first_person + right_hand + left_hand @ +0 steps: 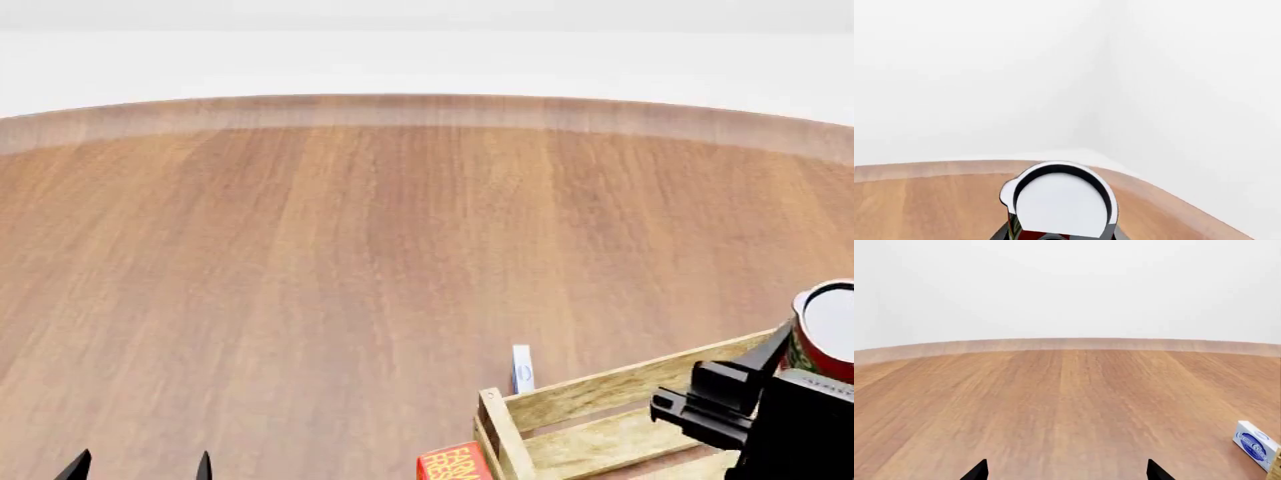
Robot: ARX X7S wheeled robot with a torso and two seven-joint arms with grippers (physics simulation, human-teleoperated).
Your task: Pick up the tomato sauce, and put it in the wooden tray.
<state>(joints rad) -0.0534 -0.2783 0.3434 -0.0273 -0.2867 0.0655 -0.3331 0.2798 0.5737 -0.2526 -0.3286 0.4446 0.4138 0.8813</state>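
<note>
A white-and-blue box and red-orange carton rest on the wooden table.

My right gripper: matte black throughout, blocky and angular, stepped housing with a squared bracket jutting from its side; one finger shows as a flat tapered black blade. No markings, screws or cables visible on it. My left gripper: only two small black pointed fingertips in the head view; in the left wrist view the same tips appear as plain black wedges, unmarked.
</note>
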